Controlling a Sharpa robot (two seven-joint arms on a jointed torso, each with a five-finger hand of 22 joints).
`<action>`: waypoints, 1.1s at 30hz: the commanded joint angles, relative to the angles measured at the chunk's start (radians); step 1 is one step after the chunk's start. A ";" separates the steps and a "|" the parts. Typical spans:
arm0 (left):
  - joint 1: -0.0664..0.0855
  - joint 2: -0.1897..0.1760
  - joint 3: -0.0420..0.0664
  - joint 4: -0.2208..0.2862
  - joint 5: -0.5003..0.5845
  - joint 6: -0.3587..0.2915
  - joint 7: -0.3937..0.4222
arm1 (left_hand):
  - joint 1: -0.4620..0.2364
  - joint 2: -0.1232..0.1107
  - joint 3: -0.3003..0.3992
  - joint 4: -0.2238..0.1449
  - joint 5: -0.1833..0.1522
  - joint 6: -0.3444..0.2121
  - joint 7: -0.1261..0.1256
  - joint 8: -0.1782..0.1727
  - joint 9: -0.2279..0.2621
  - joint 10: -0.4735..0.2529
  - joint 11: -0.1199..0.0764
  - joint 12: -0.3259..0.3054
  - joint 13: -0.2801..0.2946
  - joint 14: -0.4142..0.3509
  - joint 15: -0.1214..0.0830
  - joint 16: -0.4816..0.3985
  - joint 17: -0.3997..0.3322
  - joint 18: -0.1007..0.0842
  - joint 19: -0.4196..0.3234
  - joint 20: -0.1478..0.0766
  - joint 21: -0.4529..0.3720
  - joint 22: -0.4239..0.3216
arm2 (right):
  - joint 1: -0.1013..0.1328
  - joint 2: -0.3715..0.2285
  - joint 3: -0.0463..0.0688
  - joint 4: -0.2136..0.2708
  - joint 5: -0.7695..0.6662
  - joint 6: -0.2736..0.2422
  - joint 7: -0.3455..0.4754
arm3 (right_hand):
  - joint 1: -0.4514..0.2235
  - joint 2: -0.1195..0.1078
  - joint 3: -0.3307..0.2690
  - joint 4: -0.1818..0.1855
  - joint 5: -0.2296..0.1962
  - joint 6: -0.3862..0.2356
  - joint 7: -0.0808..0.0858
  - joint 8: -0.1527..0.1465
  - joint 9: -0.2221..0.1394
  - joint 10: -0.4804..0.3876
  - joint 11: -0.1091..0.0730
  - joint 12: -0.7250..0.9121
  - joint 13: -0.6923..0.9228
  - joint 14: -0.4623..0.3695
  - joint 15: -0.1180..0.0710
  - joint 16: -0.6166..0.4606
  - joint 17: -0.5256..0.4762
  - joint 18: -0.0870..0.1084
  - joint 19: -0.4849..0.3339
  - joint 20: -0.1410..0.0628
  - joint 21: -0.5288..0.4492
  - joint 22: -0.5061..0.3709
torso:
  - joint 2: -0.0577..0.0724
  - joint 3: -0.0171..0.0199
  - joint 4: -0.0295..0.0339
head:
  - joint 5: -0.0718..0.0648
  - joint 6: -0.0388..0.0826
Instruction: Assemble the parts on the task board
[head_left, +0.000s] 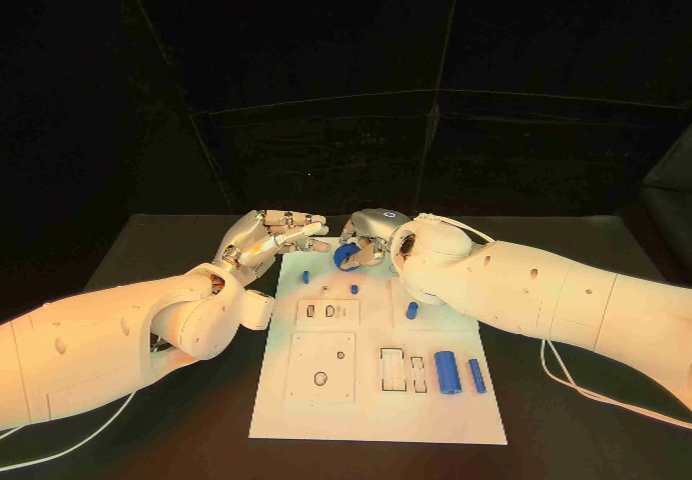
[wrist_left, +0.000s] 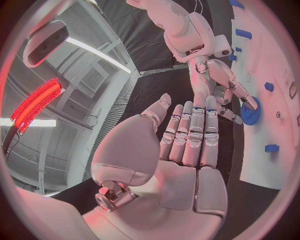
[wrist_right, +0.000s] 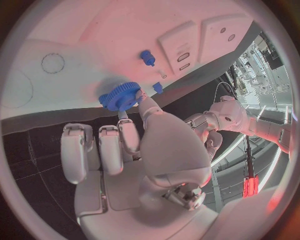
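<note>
The white task board (head_left: 378, 400) lies in the middle of the black table. My right hand (head_left: 372, 238) hovers over the board's far edge and pinches a blue gear (head_left: 346, 257) between thumb and a finger; the right wrist view shows the gear (wrist_right: 120, 95) at the fingertips of that hand (wrist_right: 125, 150), just above the board (wrist_right: 75, 40). My left hand (head_left: 274, 236) is beside it, off the board's far left corner, fingers stretched out and holding nothing. In the left wrist view the left hand (wrist_left: 187, 145) is flat, with the gear (wrist_left: 251, 111) beyond it.
Small blue pegs (head_left: 304, 273) (head_left: 353, 289) (head_left: 411, 310) stand on the far part of the board. Two blue cylinders (head_left: 447, 372) (head_left: 476, 375) lie at its near right, beside rectangular slots (head_left: 392, 367). Both white forearms flank the board.
</note>
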 joint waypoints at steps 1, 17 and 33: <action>0.002 0.000 0.001 0.003 0.001 0.009 0.004 | -0.008 0.001 0.005 -0.002 0.002 0.006 0.000 -0.004 -0.001 0.007 0.003 -0.004 -0.001 0.007 -0.001 -0.007 0.001 0.015 0.001 0.004 -0.007 -0.001 | 0.002 0.001 0.000 -0.002 0.004 0.021 0.003 | -0.003 -0.006 -0.010 0.002 0.000 -0.011 0.002 -0.006 0.000 -0.011 -0.001 -0.007 -0.007 0.063 0.008 -0.001 0.049 -0.010 0.020 0.008 -0.004 0.144 | 0.000 -0.0002 0.0005 | 0.000 -0.001; 0.002 -0.002 0.001 0.003 0.001 0.008 0.004 | -0.008 0.001 0.005 -0.002 0.002 0.006 0.000 -0.004 -0.001 0.007 0.003 -0.004 -0.001 0.007 -0.001 -0.007 0.001 0.015 0.001 0.004 -0.007 -0.001 | 0.001 -0.039 0.000 0.045 0.012 0.009 0.010 | -0.005 -0.003 -0.039 0.020 0.015 0.013 0.005 0.013 0.008 -0.009 0.002 -0.005 -0.005 0.063 0.012 -0.002 0.049 -0.010 0.020 0.012 -0.004 0.144 | -0.001 0.0004 -0.0013 | 0.001 -0.003; 0.002 -0.002 0.001 0.001 0.001 0.008 0.003 | -0.010 0.000 0.006 -0.002 0.002 0.006 0.001 -0.006 -0.001 0.008 0.004 -0.006 -0.001 0.008 0.000 -0.010 0.002 0.014 0.001 0.004 -0.008 -0.002 | 0.000 -0.058 0.000 0.066 0.015 -0.031 0.006 | 0.009 0.012 -0.041 0.024 0.018 0.017 0.005 0.015 0.007 -0.008 0.001 -0.004 -0.004 0.063 0.012 -0.002 0.050 -0.010 0.021 0.013 -0.004 0.145 | 0.000 -0.0005 0.0011 | 0.000 -0.004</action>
